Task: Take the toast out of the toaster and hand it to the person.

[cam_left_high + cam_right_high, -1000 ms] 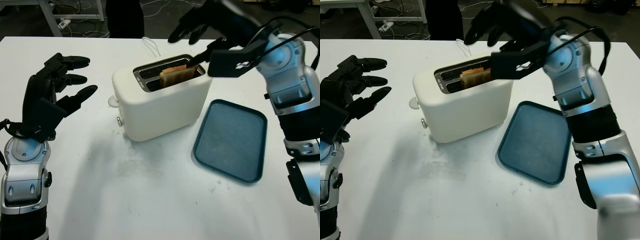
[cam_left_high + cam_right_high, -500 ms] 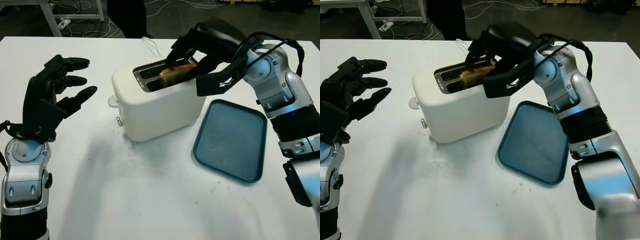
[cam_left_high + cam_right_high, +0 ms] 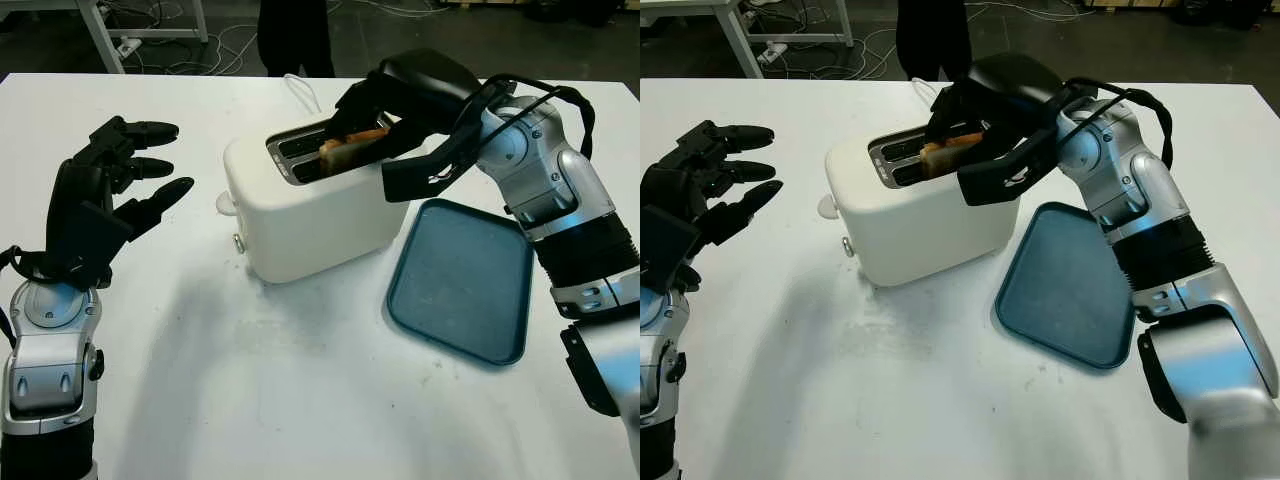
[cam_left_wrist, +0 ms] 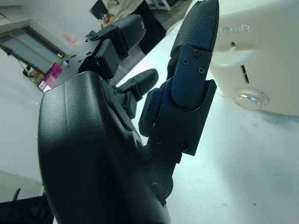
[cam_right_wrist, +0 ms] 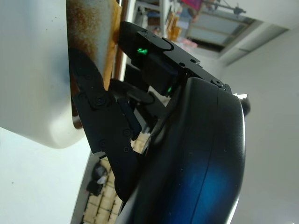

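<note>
Toast not yet gripped or lifted from its slot

Off the white desk's near-left corner the black left hand [image 3: 105, 195] hangs open; mid-desk, by the dark-blue plastic tray [image 3: 465, 280], the black right hand [image 3: 372, 115] reaches open around the browned toast slice [image 3: 352, 144], seated in the cream toaster [image 3: 318, 205]; handover remains.

white table [image 3: 300, 400], dark floor [image 3: 420, 40], loose cables [image 3: 235, 40]

White table [image 3: 300, 400] before me. Cream toaster [image 3: 320, 225] stands on it near centre-far, w/ dark blue tray [image 3: 465, 280] lying flat just beside it on my right. Faint crumbs/specks on tabletop in front of toaster.
</note>
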